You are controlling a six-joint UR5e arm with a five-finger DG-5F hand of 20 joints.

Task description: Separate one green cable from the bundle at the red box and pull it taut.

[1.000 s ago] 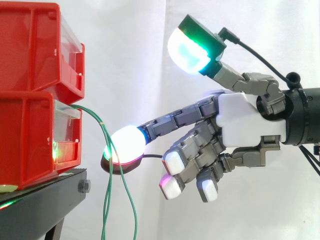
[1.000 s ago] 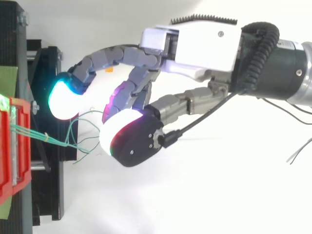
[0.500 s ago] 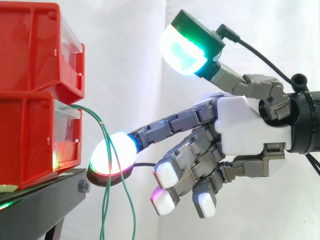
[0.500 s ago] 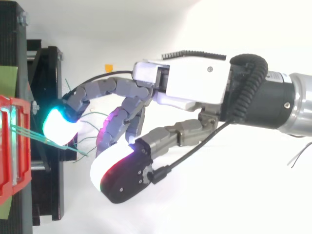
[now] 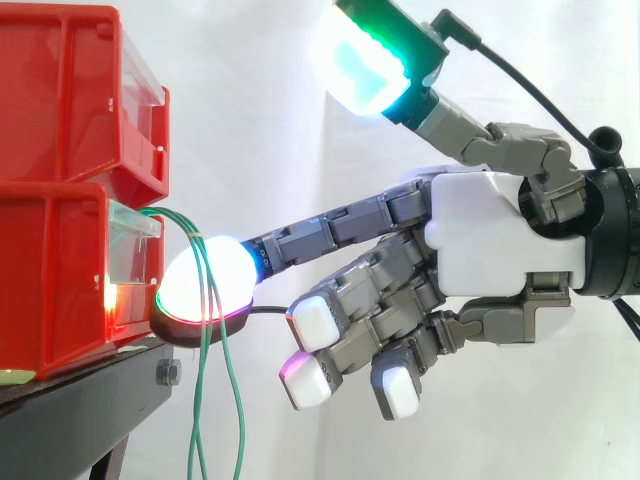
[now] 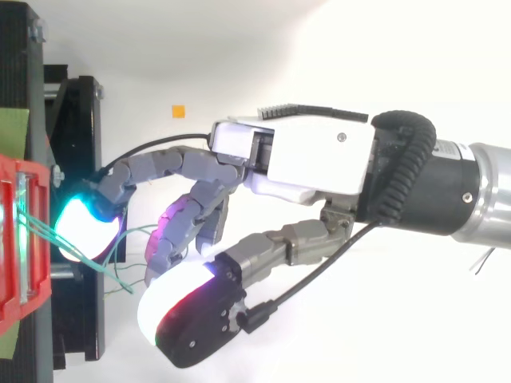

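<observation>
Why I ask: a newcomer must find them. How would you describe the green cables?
Start at the stacked red bins on the black stand at the side view's left. From the lower bin's front, the green cables arch out and hang past the stand's edge. They are the thin green strands crossing the hand's glowing outstretched fingertip.

A white curtain (image 5: pixel 250 120), perhaps creased, behind a black stand (image 5: pixel 70 410)
</observation>
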